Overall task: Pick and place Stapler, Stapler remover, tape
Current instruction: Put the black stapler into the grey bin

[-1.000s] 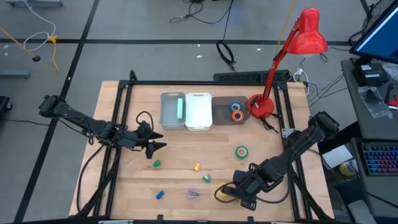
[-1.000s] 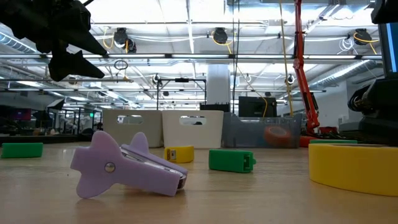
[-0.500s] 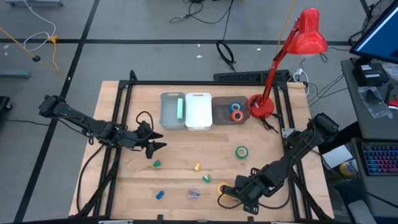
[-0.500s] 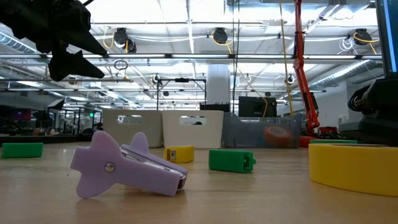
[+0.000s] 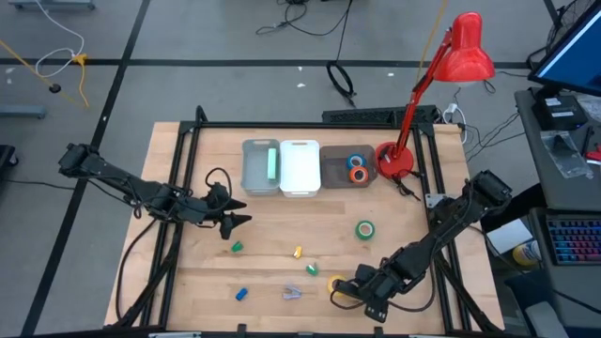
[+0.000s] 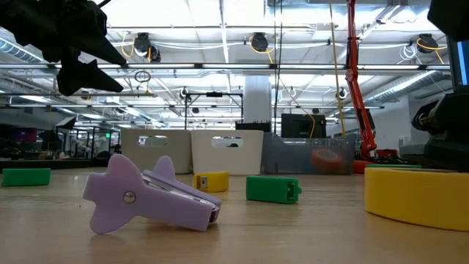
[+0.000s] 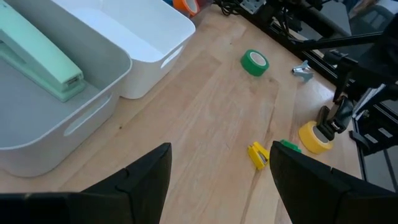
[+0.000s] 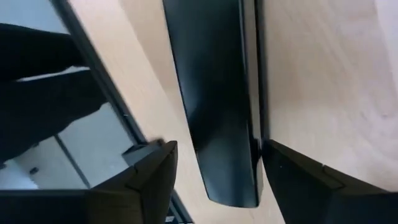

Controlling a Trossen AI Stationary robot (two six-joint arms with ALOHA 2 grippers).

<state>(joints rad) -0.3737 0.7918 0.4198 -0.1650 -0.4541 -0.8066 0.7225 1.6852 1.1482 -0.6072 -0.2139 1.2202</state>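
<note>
A yellow tape roll (image 5: pixel 335 282) lies flat near the table's front edge; it also shows in the low view (image 6: pixel 418 194). My right gripper (image 5: pixel 346 287) hangs open over a black bar-shaped object beside it; whether it touches, I cannot tell. A green tape roll (image 5: pixel 364 229) lies flat mid-table. Orange and blue rolls (image 5: pixel 357 167) sit in the dark bin. A mint stapler (image 7: pixel 43 56) lies in the grey bin (image 5: pixel 260 167). The purple stapler remover (image 6: pixel 150 194) rests on its side near the front. My left gripper (image 5: pixel 238 221) waits open above the table's left half.
A white bin (image 5: pixel 300 167) stands between the grey and dark bins. Small green (image 5: pixel 237 247), yellow (image 5: pixel 298 252), green (image 5: pixel 311 269) and blue (image 5: pixel 241 293) pieces dot the front half. A red lamp (image 5: pixel 399 160) stands at the back right. A dark bar (image 8: pixel 217 93) runs between my right fingers' view.
My right gripper has come down beside the yellow tape roll, shifting slightly toward the table's front edge. The roll and the other things lie as before.
</note>
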